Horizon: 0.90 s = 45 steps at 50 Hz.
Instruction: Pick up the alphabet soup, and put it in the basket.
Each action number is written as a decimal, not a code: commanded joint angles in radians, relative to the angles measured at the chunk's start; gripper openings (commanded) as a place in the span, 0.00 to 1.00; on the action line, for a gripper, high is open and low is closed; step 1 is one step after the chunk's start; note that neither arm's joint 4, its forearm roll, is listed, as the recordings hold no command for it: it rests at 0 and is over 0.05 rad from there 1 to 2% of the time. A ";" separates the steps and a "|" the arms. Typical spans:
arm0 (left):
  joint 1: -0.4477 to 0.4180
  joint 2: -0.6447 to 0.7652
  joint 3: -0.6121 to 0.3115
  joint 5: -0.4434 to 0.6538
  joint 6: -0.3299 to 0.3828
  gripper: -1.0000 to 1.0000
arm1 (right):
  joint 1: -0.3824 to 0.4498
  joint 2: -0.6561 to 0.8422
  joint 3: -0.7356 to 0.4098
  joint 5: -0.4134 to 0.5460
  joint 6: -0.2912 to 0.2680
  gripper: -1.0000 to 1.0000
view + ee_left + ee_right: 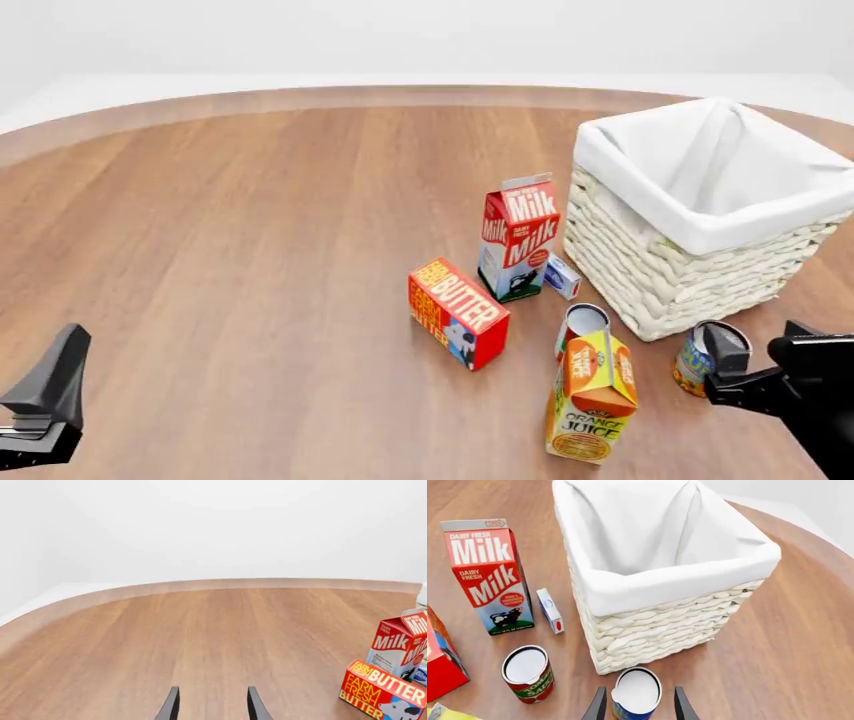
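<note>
The alphabet soup (635, 696) stands upright on the worktop (240, 250) near its right edge, just in front of the near wall of the basket (654, 630), close to it though contact cannot be judged. The right gripper (638, 707) has its fingers (598, 706) spread either side of the can, one on each flank; whether the pads actually touch the label cannot be told, and the can rests on the wood. The basket, lined with white cloth folded over its rim, sits toward the far right of the worktop. Beside the soup, toward the middle, stands a red-and-white-labelled can (527, 674), and nearer the front edge an orange juice carton (591, 397). Farther in are a milk carton (518, 238), a small white box (562, 277) and a butter box (457, 313). The left gripper (212, 705) hovers near the front left corner, fingers parted and holding nothing.
</note>
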 commanded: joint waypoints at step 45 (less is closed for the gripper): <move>0.000 0.000 0.000 0.000 0.000 1.00 | -0.017 0.681 0.000 -0.578 -0.043 1.00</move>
